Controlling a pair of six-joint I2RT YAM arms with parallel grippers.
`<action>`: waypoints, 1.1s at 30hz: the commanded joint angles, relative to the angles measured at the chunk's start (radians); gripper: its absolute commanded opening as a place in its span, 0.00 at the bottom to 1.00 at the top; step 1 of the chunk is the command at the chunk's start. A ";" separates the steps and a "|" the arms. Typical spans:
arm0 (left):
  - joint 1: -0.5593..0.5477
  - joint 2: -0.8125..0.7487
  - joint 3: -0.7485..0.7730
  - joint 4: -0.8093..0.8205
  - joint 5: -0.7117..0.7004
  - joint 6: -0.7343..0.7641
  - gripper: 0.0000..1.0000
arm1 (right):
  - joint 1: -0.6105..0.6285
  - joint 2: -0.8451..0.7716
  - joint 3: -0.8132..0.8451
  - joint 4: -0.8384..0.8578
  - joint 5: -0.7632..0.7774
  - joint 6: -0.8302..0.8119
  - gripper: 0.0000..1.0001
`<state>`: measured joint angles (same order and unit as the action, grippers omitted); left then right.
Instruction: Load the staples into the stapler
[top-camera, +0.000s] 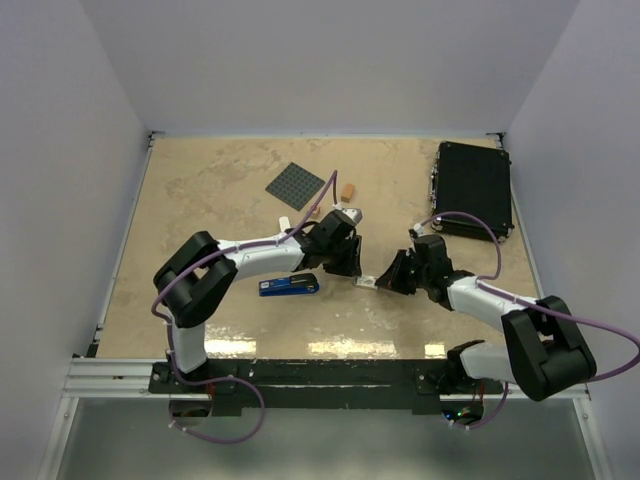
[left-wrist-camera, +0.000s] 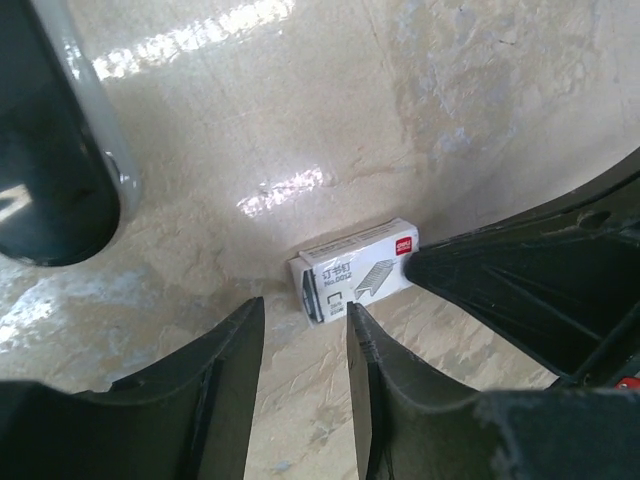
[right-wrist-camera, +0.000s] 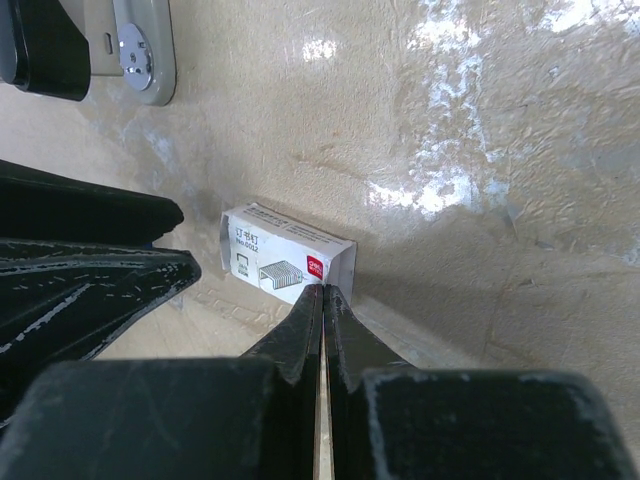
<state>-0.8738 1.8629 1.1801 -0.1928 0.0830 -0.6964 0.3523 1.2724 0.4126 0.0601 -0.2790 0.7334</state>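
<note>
On the bench (top-camera: 200, 200), furthest left of the task's things, the blue stapler (top-camera: 289, 286) is laid flat just on the near side of the left forearm. Whether it is open or closed cannot be made out from above. Further back, a dark grey square plate (top-camera: 300, 183) is seen, and near its right corner a small orange block (top-camera: 348, 190).

In the left wrist view a rounded black-and-grey shape (left-wrist-camera: 50, 150) is cut off by the left edge and cannot be identified.

The left gripper (top-camera: 345, 262) is lowered near the middle of the bench. Through its own camera the jaws of the left gripper (left-wrist-camera: 303, 310) are seen parted by a moderate gap, with nothing gripped between them; only the inner faces of the fingers are shown, the rest being cropped by the lower edge.

The box of staples (top-camera: 367, 283) is lain flat on the bench between the two grippers, well apart from the stapler. From above it is little more than a pale speck. Close up, the box of staples (left-wrist-camera: 355, 270) is found just beyond the left fingertips, white with dark print, a staple drawing and a red mark; the print is too small to be read.

The right gripper (top-camera: 385, 278) is brought in from the right. Its jaws (right-wrist-camera: 322, 292) are pressed fully together, nothing is held, and the joined tips are set against the box's near edge.

At far right a black case (top-camera: 473, 187) is lain closed.
</note>
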 joint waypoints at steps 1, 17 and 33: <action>-0.010 0.035 0.055 0.003 0.031 -0.003 0.41 | -0.004 0.015 0.037 -0.006 0.008 -0.026 0.00; -0.016 0.076 0.072 -0.031 0.017 0.009 0.29 | -0.004 0.027 0.035 0.003 0.012 -0.029 0.00; -0.017 0.076 0.098 -0.080 -0.038 0.026 0.00 | -0.006 -0.010 0.045 -0.040 0.041 -0.034 0.00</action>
<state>-0.8867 1.9381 1.2385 -0.2379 0.0883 -0.6876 0.3519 1.2884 0.4248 0.0597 -0.2790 0.7246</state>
